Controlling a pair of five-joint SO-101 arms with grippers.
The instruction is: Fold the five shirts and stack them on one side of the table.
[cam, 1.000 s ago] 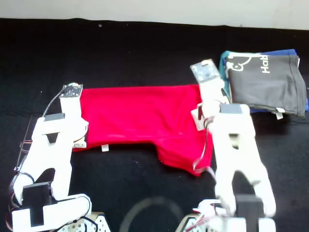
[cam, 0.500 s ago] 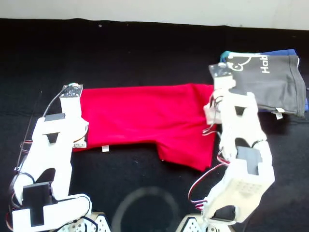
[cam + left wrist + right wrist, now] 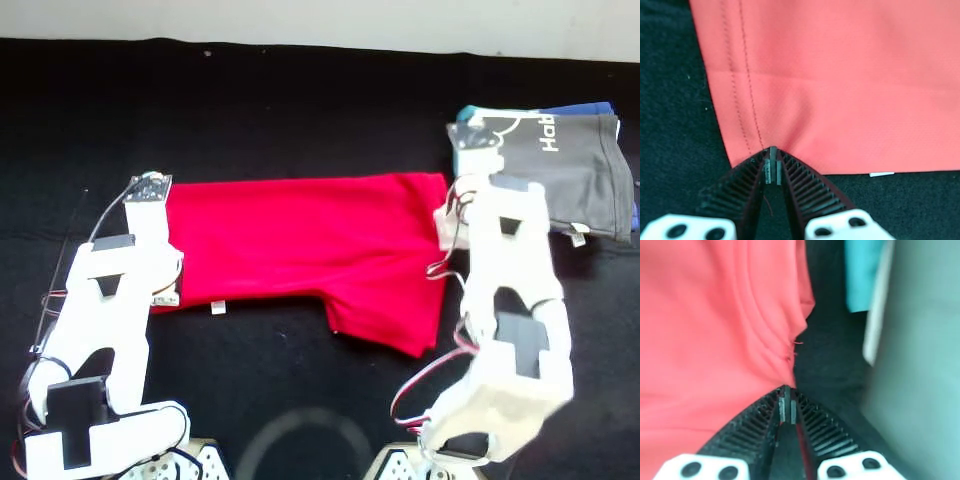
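Looks to be the spreading-out step for 1 shirt: red, laid flat across the middle of the worktop, with a sleeve trailing toward the near edge. Pinched at its near left corner by the left jaws, pressed together on the stitched hem; pinched partway along the right edge by the right jaws, likewise closed on the cloth's rim, just beside the stack. Found near the worktop's far right corner, that stack: grey on top, teal and blue showing beneath; cannot tell the exact count of folded shirts in it.

Next, probably: swing the right arm in toward the shirt's middle, folding its right end inward. Calls for firm pinches and for keeping the left arm still, lest the cloth sag or bunch; calls also for care not to drag the right edge into the stack.

Against 1.0 s ago: swung toward the right edge, the right arm, carrying its jaws up to the stack's side; drawn out with it, the shirt's right end, now longer and smoother; unmoved, the left arm, its corner and the stack.
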